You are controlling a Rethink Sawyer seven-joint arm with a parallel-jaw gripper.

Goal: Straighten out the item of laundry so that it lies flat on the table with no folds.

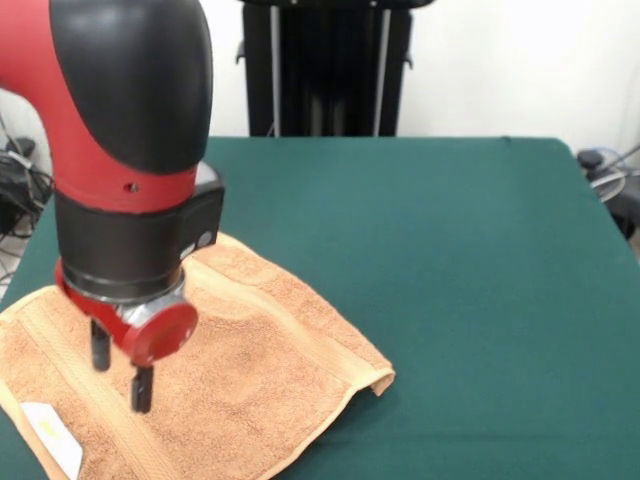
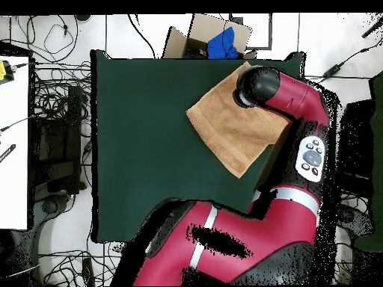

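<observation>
**Over the towel: arm at the table's corner**

On the green table (image 1: 450, 250), a peach-orange towel (image 1: 250, 370) lies spread near one corner. From the front it sits at the lower left, turned like a diamond, and its lower part runs out of the picture. Woven bands run along its edges. Its right corner is curled up a little, forming a small raised fold. A white tag (image 1: 52, 435) lies on the towel at the lower left.

A red and black arm (image 1: 120, 120) comes down from the upper left and hangs over the left part of the towel. Its gripper (image 1: 120, 372) points downward, with two short dark fingers (image 1: 142, 388) standing slightly apart and nothing between them. Whether the tips touch the cloth cannot be told.

From overhead, the towel (image 2: 228, 123) lies at the table's top right corner, one corner reaching the top edge. The arm's rounded end covers the towel's upper right part. A cardboard box (image 2: 187, 37) with something blue inside sits on the floor just beyond the table's top edge. Cables lie on the floor to the left.
</observation>
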